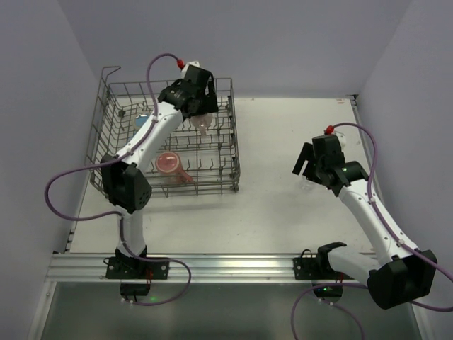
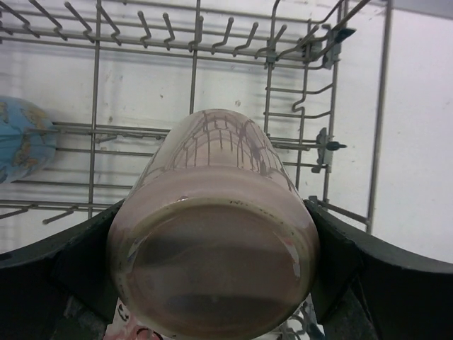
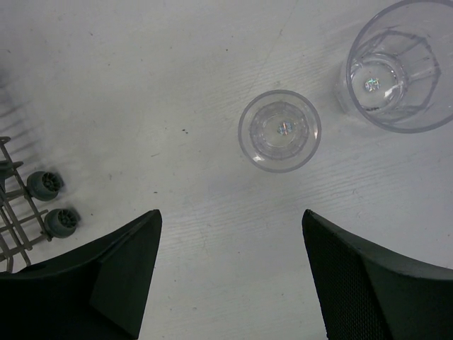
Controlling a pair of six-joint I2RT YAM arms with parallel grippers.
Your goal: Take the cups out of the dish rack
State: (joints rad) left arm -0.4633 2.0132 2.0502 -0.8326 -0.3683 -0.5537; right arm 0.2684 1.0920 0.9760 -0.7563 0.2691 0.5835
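Observation:
My left gripper (image 1: 199,106) is shut on a pale pink-cream cup (image 1: 202,122), held over the far right part of the grey wire dish rack (image 1: 234,164). In the left wrist view the cup's base (image 2: 212,273) fills the space between my fingers (image 2: 338,255), with the rack wires (image 2: 195,44) beyond. A translucent red mug (image 1: 170,164) lies in the rack's near part. My right gripper (image 1: 310,168) is open and empty above the table. In the right wrist view it (image 3: 230,212) hangs near a small clear glass tumbler (image 3: 279,130) and a larger one (image 3: 393,71), both upright on the table.
A blue globe-patterned cup (image 1: 144,120) sits at the rack's far left and shows in the left wrist view (image 2: 18,142). The rack's corner with small grey wheels (image 3: 46,185) shows at the left of the right wrist view. Walls close in the table on three sides.

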